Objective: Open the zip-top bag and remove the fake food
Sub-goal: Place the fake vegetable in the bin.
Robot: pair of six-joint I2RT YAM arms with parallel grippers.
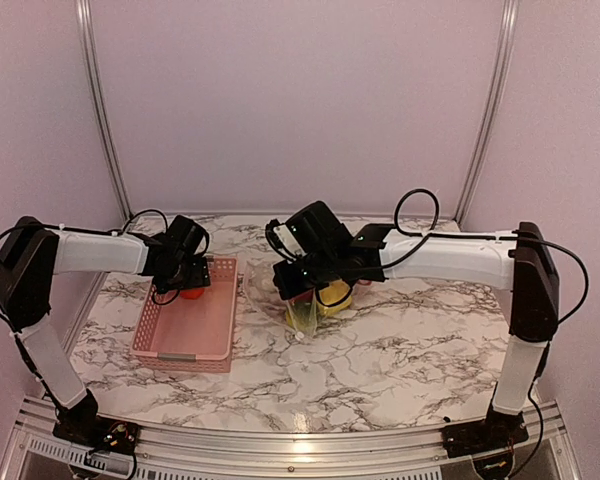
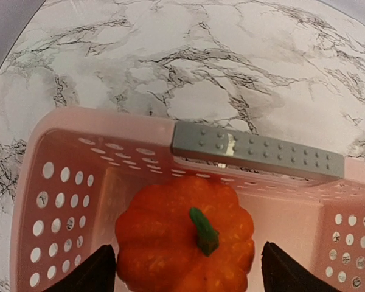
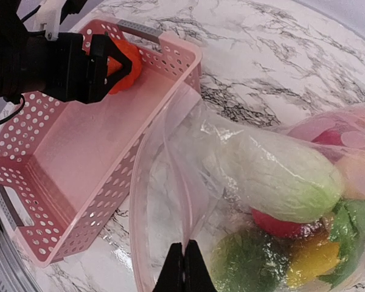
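I see left gripper [image 2: 188, 267] jaws wide, straddling orange pumpkin [image 2: 182, 237] without gripping it. Pumpkin lies in 12 o'clock end of pink basket [image 1: 195, 320]. Right gripper [image 3: 184, 264] pinched tight on zip-top bag [image 3: 170, 176] film. Bag just at 3 o'clock of basket, fake food [image 3: 280, 173] inside. Bare marble table [image 1: 400, 350] at 6 o'clock.

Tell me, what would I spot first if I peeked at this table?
A bright orange pumpkin jumps out, at one end of the pink basket, with the left hand open around it. Beside the basket, the right hand pinches the edge of a clear zip-top bag stuffed with fake food: a pale cabbage, plus red, yellow and green pieces.
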